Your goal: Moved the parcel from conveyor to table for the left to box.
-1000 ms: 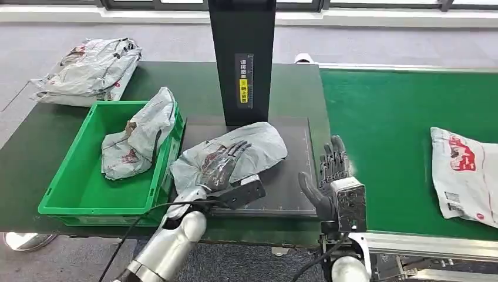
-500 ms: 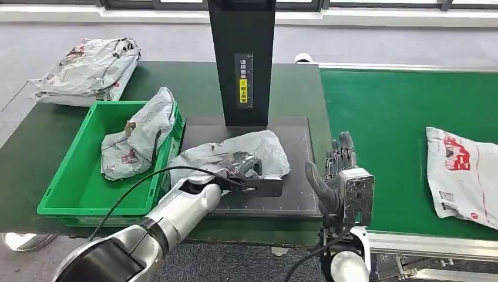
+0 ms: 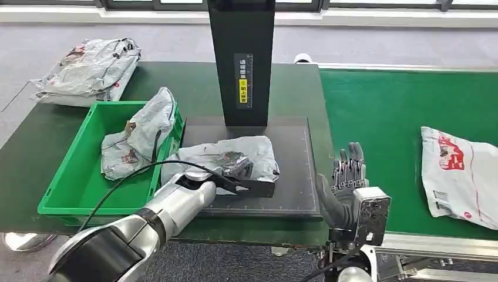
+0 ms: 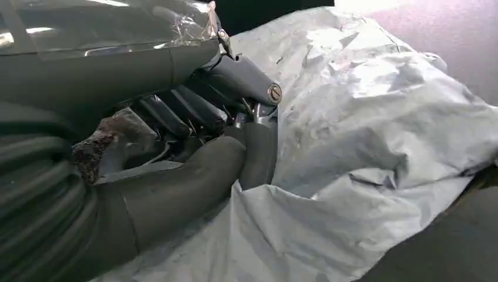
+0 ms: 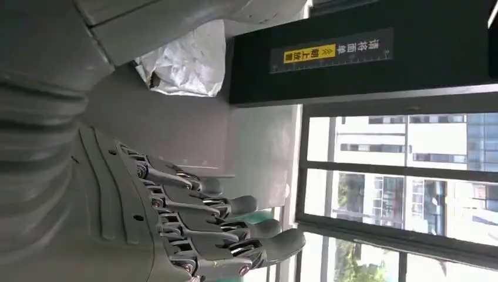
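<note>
The robot's left hand [image 3: 238, 166] grips a crumpled grey plastic parcel [image 3: 258, 151] on the black mat [image 3: 293, 176] at the middle of the dark green table [image 3: 176, 82], its dark fingers [image 4: 176, 114] and thick thumb curled into the wrinkled film. The parcel lies just right of a green bin [image 3: 76, 188], touching the mat, in front of a tall black column [image 3: 242, 59] that bears a yellow label. The bin holds another grey parcel [image 3: 138, 138], draped against its right wall. A further heap of grey bags [image 3: 88, 70] sits at the table's far left corner. The right hand [image 3: 346, 182] hovers upright at the near edge between table and green conveyor [image 3: 382, 111], fingers extended and apart, holding nothing. On the conveyor's right side lies a white mailer with red print [image 3: 461, 173], well apart from both hands.
</note>
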Controlling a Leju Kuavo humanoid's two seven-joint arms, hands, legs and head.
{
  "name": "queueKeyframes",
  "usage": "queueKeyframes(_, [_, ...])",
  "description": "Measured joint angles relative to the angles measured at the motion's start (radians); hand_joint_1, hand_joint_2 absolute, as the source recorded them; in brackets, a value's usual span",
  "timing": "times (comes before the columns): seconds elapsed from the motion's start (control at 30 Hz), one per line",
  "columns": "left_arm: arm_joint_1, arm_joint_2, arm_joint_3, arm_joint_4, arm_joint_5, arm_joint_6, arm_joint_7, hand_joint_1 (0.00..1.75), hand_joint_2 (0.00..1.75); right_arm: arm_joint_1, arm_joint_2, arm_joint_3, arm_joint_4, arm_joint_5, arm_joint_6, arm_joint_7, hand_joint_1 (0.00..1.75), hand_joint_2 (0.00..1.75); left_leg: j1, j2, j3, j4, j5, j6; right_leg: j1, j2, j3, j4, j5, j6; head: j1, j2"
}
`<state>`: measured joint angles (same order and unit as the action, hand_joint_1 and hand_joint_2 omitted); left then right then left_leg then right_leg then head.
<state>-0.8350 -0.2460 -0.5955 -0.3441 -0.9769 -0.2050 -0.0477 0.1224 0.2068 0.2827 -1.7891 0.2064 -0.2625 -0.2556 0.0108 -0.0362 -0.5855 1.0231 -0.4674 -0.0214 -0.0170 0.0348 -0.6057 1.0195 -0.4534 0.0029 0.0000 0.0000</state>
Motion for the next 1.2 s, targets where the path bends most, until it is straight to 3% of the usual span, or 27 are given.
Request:
queueKeyframes(0.23, [-0.023, 0.026, -0.005, -0.018, -0.019, 0.207, 0.013, 1.75, 1.75, 0.052, -0.024, 0.000, -0.011, -0.011, 0.014, -0.031, 0.00, 1.75, 0.000, -0.001, 0.000, 0.000, 0.000, 0.000, 0.000, 0.000, 0.000, 0.000, 0.000, 0.000, 0.000, 0.000])
queueKeyframes(0.67, [-0.046, 0.041, -0.005, -0.050, -0.022, 0.217, 0.017, 1.75, 1.75, 0.067, -0.038, 0.000, -0.021, -0.010, 0.020, -0.031, 0.00, 1.75, 0.000, 0.000, 0.000, 0.000, 0.000, 0.000, 0.000, 0.000, 0.000, 0.000, 0.000, 0.000, 0.000, 0.000])
queueKeyframes(0.77, [-0.046, 0.043, -0.005, -0.059, -0.028, 0.278, 0.017, 1.75, 1.75, 0.068, -0.039, 0.000, -0.021, -0.009, 0.020, -0.031, 0.00, 1.75, 0.000, -0.001, 0.000, 0.000, 0.000, 0.000, 0.000, 0.000, 0.000, 0.000, 0.000, 0.000, 0.000, 0.000])
queueKeyframes(0.87, [-0.054, 0.052, 0.010, -0.120, -0.023, 0.380, 0.016, 1.75, 1.75, 0.074, -0.040, 0.000, -0.024, -0.006, 0.019, -0.026, 0.00, 1.75, 0.000, -0.001, 0.000, 0.000, 0.000, 0.000, 0.000, -0.001, 0.000, 0.000, 0.000, 0.000, 0.000, 0.000])
queueKeyframes(1.2, [-0.062, 0.053, 0.084, -0.409, -0.038, 0.404, 0.018, 1.75, 1.75, 0.046, -0.015, -0.029, -0.060, 0.036, -0.009, 0.039, 0.00, 1.75, 0.000, -0.001, -0.001, 0.000, 0.000, 0.000, 0.000, -0.001, 0.000, 0.000, 0.000, 0.000, 0.000, 0.000])
